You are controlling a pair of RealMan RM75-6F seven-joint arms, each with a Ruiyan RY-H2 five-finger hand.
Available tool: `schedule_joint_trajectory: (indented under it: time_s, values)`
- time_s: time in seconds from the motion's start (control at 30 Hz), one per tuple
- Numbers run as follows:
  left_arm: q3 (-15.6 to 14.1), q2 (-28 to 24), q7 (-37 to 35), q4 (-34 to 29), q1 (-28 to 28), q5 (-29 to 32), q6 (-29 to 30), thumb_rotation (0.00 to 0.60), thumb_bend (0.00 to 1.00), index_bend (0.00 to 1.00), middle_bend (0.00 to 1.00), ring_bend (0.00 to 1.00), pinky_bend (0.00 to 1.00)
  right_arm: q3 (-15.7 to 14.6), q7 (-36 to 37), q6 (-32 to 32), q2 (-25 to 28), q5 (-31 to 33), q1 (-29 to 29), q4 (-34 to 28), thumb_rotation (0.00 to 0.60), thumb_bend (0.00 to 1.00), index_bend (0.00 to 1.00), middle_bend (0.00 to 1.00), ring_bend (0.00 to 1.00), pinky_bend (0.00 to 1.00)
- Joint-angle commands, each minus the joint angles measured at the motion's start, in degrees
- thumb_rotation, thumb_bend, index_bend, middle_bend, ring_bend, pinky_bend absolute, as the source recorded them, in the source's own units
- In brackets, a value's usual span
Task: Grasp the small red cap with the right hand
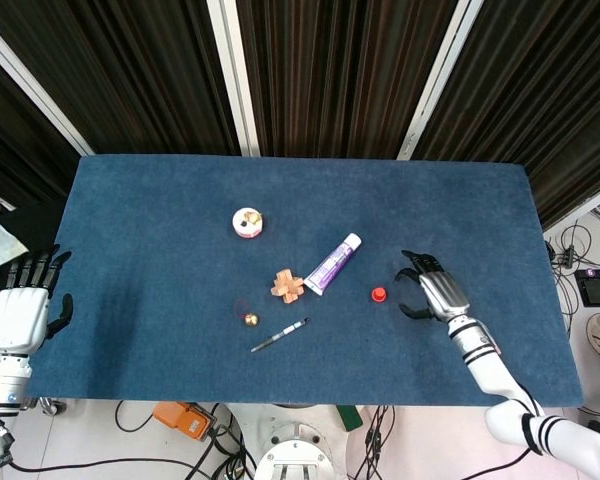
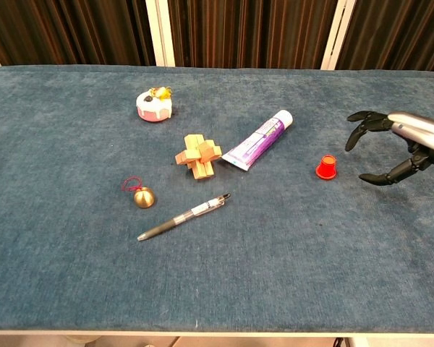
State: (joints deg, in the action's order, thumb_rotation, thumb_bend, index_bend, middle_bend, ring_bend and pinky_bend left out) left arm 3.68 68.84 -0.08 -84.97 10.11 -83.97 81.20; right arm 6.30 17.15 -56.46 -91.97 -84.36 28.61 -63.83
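Chest view: right hand (image 2: 409, 147), dark fingers spread, near round red cap (image 2: 326, 167) on napped cloth.

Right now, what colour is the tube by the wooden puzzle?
Tube: purple and white, white cap; clearest in chest view.

Spread over a blue table (image 1: 160, 200): pink-and-white round cake toy (image 1: 247, 222) at the back, purple-and-white tube (image 1: 332, 264) lying slanted, wooden puzzle (image 1: 288, 286) just beside its lower end, small gold bell (image 1: 250, 319) with red loop, pen (image 1: 279, 335) nearest front edge.
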Motion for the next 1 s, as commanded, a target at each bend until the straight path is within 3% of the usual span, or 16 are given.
schedule_joint_trajectory:
  time_s: [0.03, 1.0]
  values:
    - [0.0, 0.0, 0.0, 0.0, 0.0, 0.0, 0.0, 0.6, 0.51, 0.11, 0.04, 0.05, 0.04, -0.2, 0.8, 0.2, -1.0, -0.1, 0.6, 1.0, 0.6, 0.46, 0.45, 0.11, 0.13, 0.09]
    - [0.1, -0.1, 0.8, -0.2, 0.1, 0.7, -0.5, 0.6, 0.51, 0.11, 0.04, 0.05, 0.04, -1.0, 3.2, 1.3, -5.3, 0.6, 3.9, 5.1, 0.6, 0.48, 0.5, 0.11, 0.13, 0.09]
